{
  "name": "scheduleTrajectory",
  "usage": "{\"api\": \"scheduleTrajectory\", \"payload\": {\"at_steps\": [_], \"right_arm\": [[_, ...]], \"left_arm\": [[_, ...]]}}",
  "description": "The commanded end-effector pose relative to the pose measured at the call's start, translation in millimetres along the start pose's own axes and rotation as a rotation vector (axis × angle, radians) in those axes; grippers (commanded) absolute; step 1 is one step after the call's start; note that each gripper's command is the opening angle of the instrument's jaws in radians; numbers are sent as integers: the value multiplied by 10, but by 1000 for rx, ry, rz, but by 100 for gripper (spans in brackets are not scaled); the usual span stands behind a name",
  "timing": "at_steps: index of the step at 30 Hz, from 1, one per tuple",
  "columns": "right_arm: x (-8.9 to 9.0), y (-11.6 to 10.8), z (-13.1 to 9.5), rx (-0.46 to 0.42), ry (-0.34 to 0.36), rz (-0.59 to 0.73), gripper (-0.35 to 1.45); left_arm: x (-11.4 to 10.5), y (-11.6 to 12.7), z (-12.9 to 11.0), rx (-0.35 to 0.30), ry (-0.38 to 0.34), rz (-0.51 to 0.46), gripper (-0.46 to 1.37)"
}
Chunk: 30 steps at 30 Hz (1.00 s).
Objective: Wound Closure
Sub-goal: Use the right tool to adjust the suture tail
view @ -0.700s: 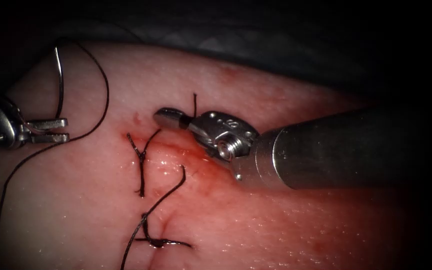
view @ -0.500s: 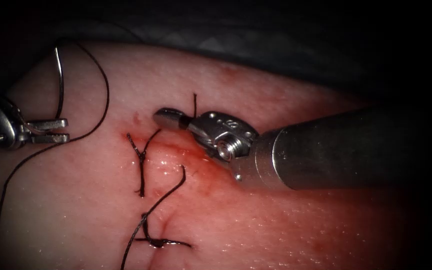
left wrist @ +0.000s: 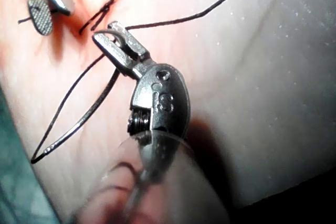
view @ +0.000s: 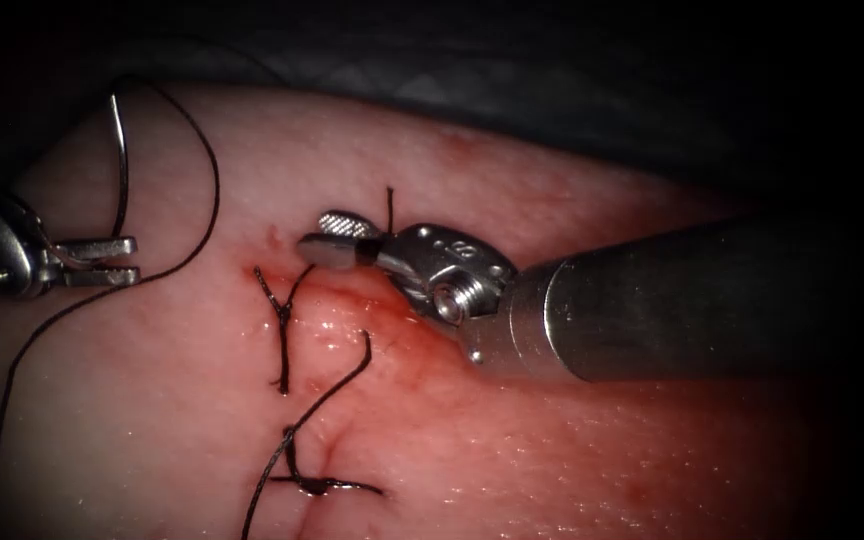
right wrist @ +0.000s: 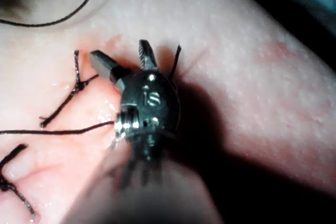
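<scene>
Endoscope and wrist views of the tissue during wound closure. The left tool, lying at the far left of the endoscope view and well left of the cut, has its jaws pressed together on the needle, pinching it near one end of its curve; the rest of the needle arcs upward above the jaws, free of the tissue. In the left wrist view the same tool pinches the needle and the thread runs off across the tissue surface. The thread trails from the upper end of the needle, loops to the right and then sweeps down past the left tool toward the lower left. The right tool enters from the right and sits at the upper end of the cut, its jaws spread apart and holding nothing; the right wrist view shows the two jaws splayed above the tissue. Two tied stitches with cut ends lie across the cut below the right tool, amid red fluid
</scene>
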Motion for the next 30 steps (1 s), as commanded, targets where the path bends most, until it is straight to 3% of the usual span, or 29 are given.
{"api": "scheduleTrajectory", "payload": {"at_steps": [1, 6, 18, 30], "right_arm": [[0, 0, 1, 2, 1, 1, 104], [-1, -1, 0, -1, 2, 1, 114], [-4, -12, -10, -6, 2, 4, 109], [-9, -4, -44, -63, 26, 21, 105]], "left_arm": [[0, 0, 0, -5, 0, 0, -35], [0, 0, 0, -5, 0, 0, -35], [0, 0, 0, -5, 0, 0, -35], [1, -1, -1, -6, 0, -1, -35]]}}
